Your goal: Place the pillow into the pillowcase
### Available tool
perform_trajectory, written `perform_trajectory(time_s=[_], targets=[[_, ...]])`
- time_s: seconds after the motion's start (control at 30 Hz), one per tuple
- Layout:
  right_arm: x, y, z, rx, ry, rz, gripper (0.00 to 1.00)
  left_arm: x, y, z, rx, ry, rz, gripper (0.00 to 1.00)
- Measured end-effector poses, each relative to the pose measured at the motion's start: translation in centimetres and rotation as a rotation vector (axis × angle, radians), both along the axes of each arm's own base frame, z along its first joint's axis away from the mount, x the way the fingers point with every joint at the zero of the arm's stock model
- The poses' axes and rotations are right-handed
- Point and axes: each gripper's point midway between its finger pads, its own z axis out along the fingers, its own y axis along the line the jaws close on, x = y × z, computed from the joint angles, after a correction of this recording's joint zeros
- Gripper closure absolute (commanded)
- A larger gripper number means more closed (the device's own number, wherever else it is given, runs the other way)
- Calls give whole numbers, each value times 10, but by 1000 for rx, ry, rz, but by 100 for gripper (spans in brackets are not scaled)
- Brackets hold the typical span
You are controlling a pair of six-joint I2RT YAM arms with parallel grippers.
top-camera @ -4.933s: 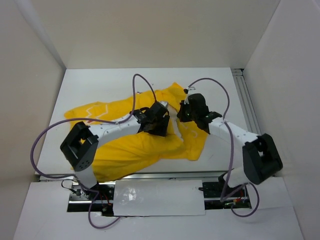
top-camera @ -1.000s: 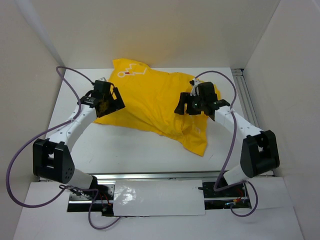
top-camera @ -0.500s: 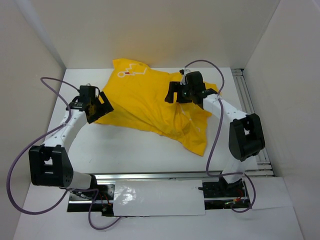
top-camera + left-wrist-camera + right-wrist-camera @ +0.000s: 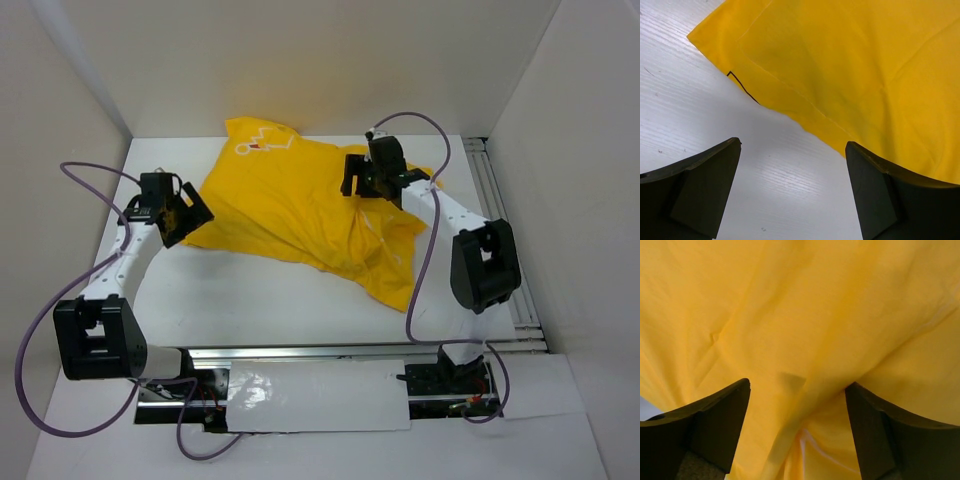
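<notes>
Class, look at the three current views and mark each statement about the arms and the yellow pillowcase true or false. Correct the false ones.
1. The left gripper has its jaws open and holds nothing. True.
2. The right gripper hangs over bare table. False: the yellow pillowcase fills the space below its open jaws.
3. The pillowcase lies on the white table. True.
4. The left gripper pinches the pillowcase's edge. False: its open jaws stand over the table beside that edge.
</notes>
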Motion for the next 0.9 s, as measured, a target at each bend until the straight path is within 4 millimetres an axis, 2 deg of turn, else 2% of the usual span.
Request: perform_trajectory(time_s=[0.13, 0.23, 0.3, 0.4, 0.43, 0.53, 0.63, 0.8, 0.9], targets=[[8, 8, -19, -3, 24, 30, 56, 2, 2, 1, -6, -11, -13, 7], [17, 14, -24, -7, 27, 40, 58, 5, -1, 2, -19, -20, -28, 9], [23, 20, -19, -24, 1, 51, 64, 6, -2, 2, -28, -23, -35, 12], [26, 32, 0, -63, -51, 73, 80, 7, -6, 3, -42, -30, -48, 12], [28, 39, 10, -71, -78, 84, 100, 8, -6, 3, -46, -33, -52, 15], [31, 57, 37, -77, -147, 109, 100, 9, -8, 4, -52, -42, -59, 17], [28, 62, 45, -91, -155, 122, 100, 8, -8, 0, -57, -38, -58, 24], [16, 50, 47, -124, -101, 105, 100, 6, -7, -4, -59, -27, -57, 27], [0, 32, 61, -130, -51, 86, 100, 5, -7, -4, -58, -28, -56, 27]])
